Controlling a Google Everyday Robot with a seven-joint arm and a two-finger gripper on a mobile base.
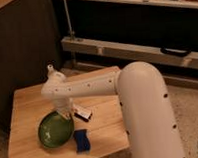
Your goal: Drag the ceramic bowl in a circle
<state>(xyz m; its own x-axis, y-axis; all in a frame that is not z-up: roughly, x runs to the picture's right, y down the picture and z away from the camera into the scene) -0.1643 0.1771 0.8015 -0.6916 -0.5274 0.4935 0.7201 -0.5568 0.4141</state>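
The ceramic bowl [55, 132], wide, shallow and glossy green, sits on the wooden table [29, 104] near its front edge. My white arm [93, 86] reaches in from the right, and its wrist bends down over the bowl. My gripper [65, 113] hangs at the bowl's upper right rim and is shut on that rim. The wrist hides part of the rim.
A blue sponge-like block [81, 140] lies just right of the bowl at the table's front. A small dark and white packet [83, 113] lies behind it, close to the gripper. A dark wall stands at the left, and metal shelving [131, 49] runs behind the table.
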